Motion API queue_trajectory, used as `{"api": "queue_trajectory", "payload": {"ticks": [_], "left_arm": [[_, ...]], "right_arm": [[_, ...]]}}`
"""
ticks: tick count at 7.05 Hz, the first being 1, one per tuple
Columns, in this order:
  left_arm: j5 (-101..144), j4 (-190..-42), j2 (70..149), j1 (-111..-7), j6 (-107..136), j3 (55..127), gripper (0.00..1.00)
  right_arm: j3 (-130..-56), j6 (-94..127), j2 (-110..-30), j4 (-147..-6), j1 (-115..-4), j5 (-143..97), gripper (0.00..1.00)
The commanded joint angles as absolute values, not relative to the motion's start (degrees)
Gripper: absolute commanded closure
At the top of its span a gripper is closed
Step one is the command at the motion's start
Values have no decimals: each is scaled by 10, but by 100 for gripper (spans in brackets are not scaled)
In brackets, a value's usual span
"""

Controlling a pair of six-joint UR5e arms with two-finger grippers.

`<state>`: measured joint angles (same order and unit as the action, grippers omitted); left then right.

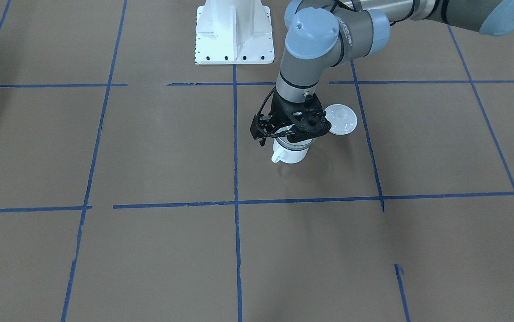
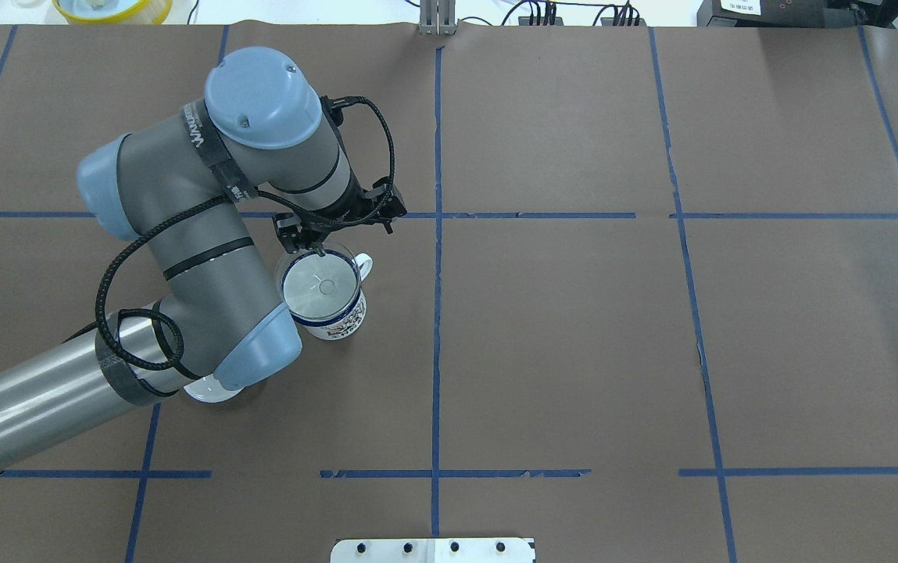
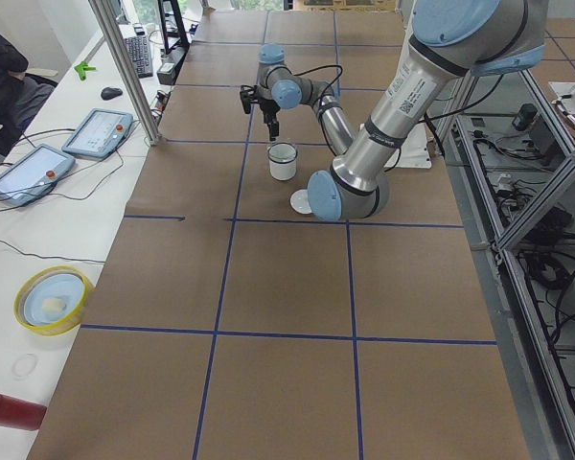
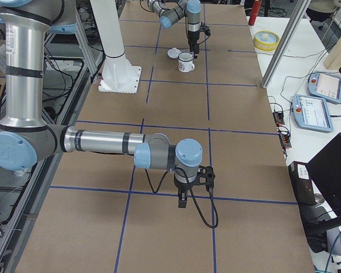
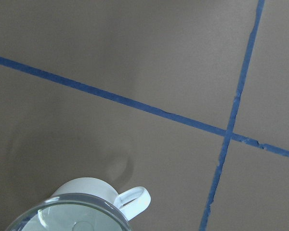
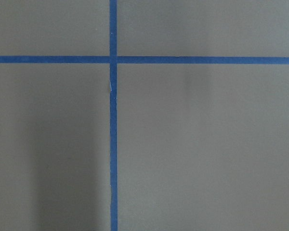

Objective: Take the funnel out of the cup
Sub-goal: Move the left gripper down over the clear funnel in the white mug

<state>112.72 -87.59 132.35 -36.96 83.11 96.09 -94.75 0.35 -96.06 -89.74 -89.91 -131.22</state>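
The cup [image 2: 333, 322], a white enamel mug with a dark blue rim and a loop handle, stands on the brown table. The clear funnel [image 2: 320, 283] sits in its mouth. Both also show in the front view, cup [image 1: 290, 155] and funnel [image 1: 296, 143]. My left gripper [image 2: 316, 249] points down at the funnel's far rim, and its fingers are wide open above the cup. The left wrist view shows the funnel rim [image 5: 72, 211] and the cup handle [image 5: 135, 199], but no fingers. My right gripper [image 4: 182, 200] hangs low over bare table, far from the cup; it is open.
A white domed lid with a knob [image 1: 341, 118] lies on the table beside the cup, partly under my left arm's elbow [image 2: 257, 352]. The white robot base [image 1: 233, 33] stands behind. Blue tape lines [image 2: 437, 234] cross the brown table cover.
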Motion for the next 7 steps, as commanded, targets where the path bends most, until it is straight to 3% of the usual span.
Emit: {"api": "queue_trajectory", "payload": {"ticks": [1,2,3,6,7], "left_arm": [[1104,-868,1322,-350,832,957,2],[1104,-864,1322,-347,832,957,2],[1104,-864,1321,-341,833,956,12],[1104,-862,1320,-341,832,961,100],[1104,-838,1321,-341,831,970,100]], "right_arm": [[-947,4,-961,-897,-899,-1312,0],[-947,4,-961,-897,-899,-1312,0],[-947,4,-961,-897,-899,-1312,0],[-947,4,-961,-897,-899,-1312,0],[-947,4,-961,-897,-899,-1312,0]]}}
